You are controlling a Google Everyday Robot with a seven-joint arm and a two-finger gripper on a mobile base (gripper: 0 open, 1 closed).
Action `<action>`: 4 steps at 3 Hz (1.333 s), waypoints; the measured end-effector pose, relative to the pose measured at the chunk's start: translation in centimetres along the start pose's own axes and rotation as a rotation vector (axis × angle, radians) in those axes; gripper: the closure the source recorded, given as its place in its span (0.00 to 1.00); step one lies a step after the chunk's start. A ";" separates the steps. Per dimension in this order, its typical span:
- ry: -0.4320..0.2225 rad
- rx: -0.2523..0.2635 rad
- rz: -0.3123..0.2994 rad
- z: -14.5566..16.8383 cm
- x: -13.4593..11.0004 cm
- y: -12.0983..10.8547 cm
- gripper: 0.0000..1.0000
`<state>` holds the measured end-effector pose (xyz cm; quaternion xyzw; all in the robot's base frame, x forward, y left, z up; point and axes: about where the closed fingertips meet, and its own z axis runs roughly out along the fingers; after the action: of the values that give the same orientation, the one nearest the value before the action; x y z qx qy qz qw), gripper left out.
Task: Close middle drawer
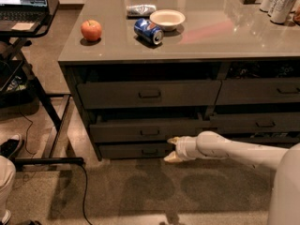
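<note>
The wide, dark grey-brown middle drawer (122, 131) stands slightly pulled out under the grey worktop (225, 36). The cream pincer (167, 150), spread and empty, hangs at 5 o'clock from the drawer's thin bar handle (150, 132). A push from so low might slip under the front.

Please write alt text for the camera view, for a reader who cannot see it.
A robot's gripper, fingers spread, is close to the front of the middle drawer, just right of its handle; the drawer stands slightly out. On the countertop lie an apple, a blue can and a bowl.
</note>
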<state>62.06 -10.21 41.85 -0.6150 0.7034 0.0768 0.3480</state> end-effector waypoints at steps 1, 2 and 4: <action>0.028 0.085 -0.029 0.7 1.3 -4.8 0.66; 0.040 0.143 -0.036 1.6 3.0 -8.7 0.89; 0.038 0.201 -0.020 2.9 5.3 -12.6 0.62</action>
<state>74.71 -15.92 40.62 -0.5854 0.7077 -0.0095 0.3954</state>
